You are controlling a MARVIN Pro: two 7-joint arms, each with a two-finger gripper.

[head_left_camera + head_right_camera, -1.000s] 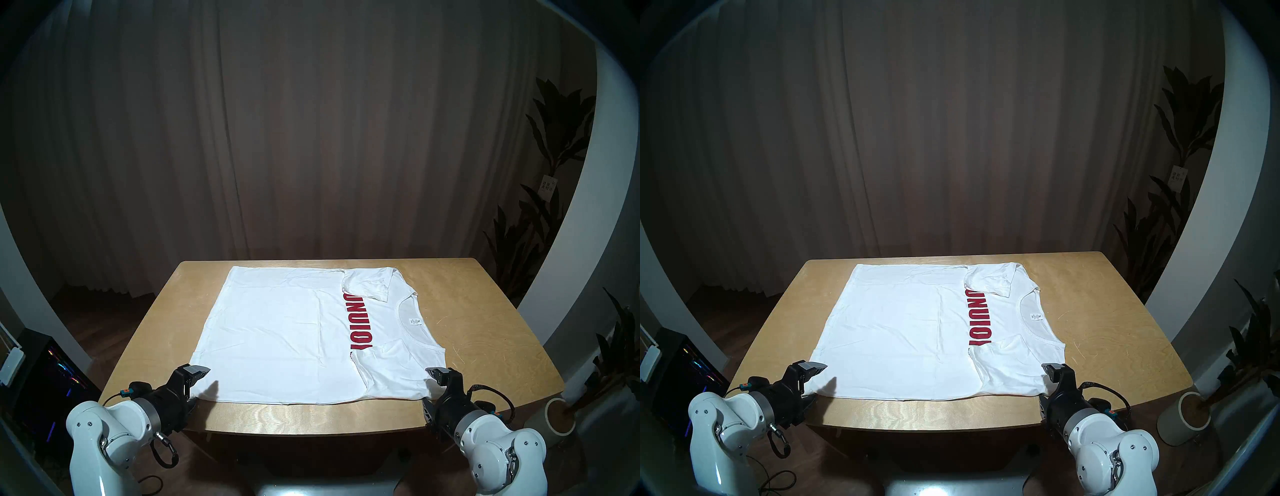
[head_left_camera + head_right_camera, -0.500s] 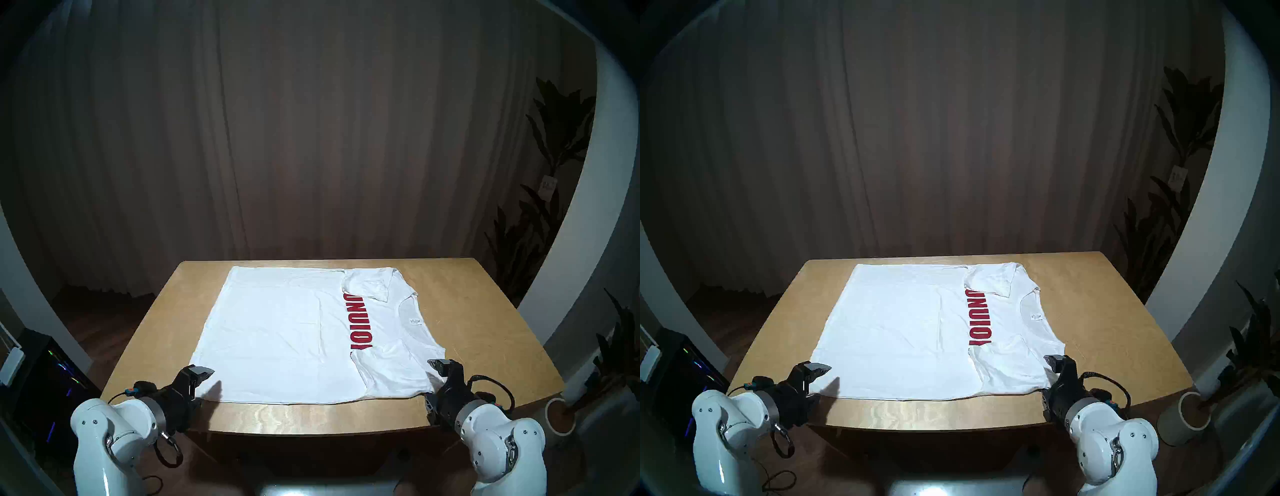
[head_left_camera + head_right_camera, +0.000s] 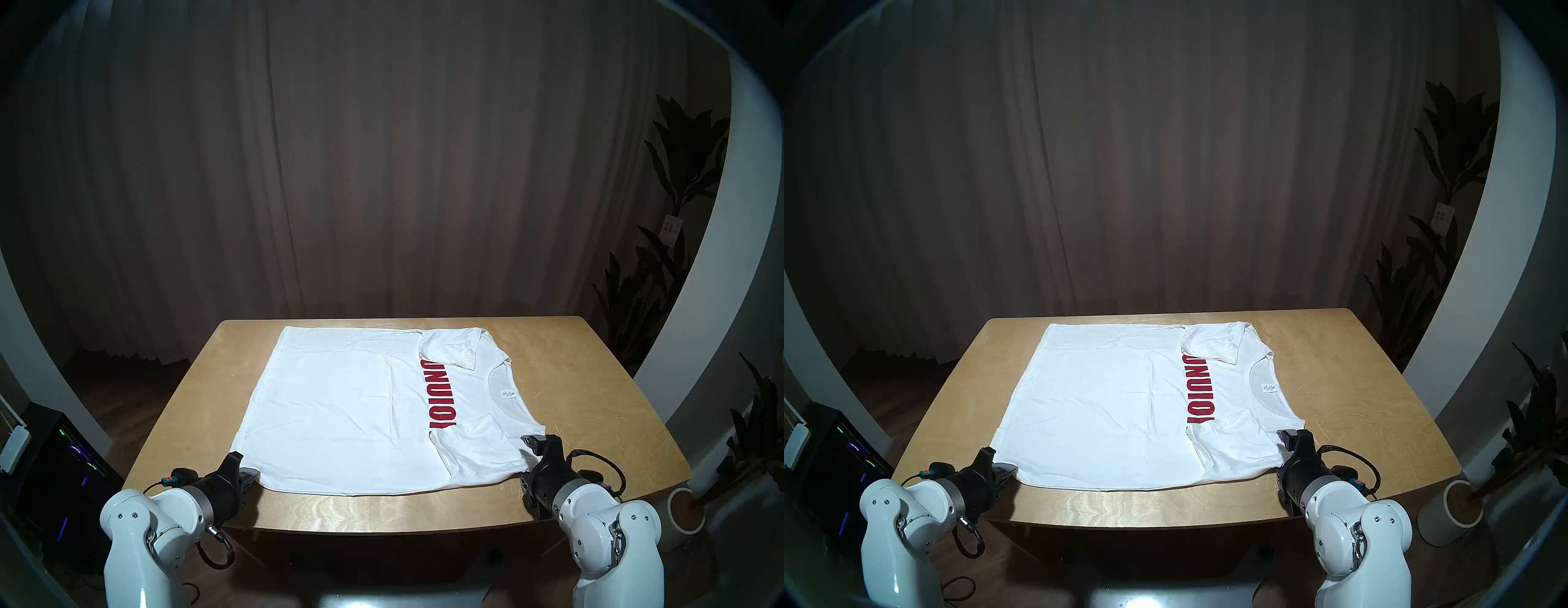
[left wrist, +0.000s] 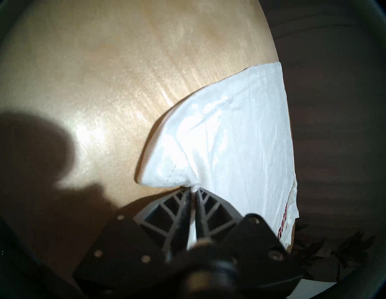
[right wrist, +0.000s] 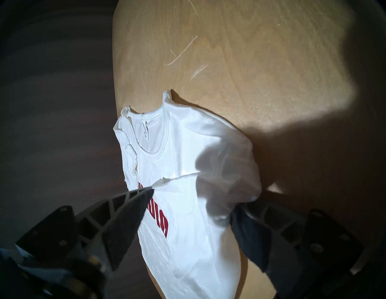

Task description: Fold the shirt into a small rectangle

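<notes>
The white shirt [image 3: 352, 407] lies flat on the wooden table [image 3: 594, 403], collar and neck label [image 3: 508, 394] to the right, red letters [image 3: 441, 395] running front to back, both sleeves folded inward. My left gripper [image 3: 248, 473] is shut on the shirt's near-left hem corner; the left wrist view shows the cloth [image 4: 240, 135] pinched between the closed fingers of the gripper [image 4: 193, 189]. My right gripper [image 3: 528, 460] is open, its fingers straddling the near-right shoulder corner. In the right wrist view the shirt [image 5: 188, 167] lies between the spread fingers of the gripper [image 5: 194, 198].
The table's near edge [image 3: 382, 526] lies just below both wrists. A potted plant in a pale pot [image 3: 685, 509] stands on the floor at the right. A dark computer case with coloured lights [image 3: 63, 458] stands at the left. A curtain hangs behind.
My left gripper moved in and closed on the near-left hem corner; it was open before. My right gripper moved forward over the shoulder corner and stays open.
</notes>
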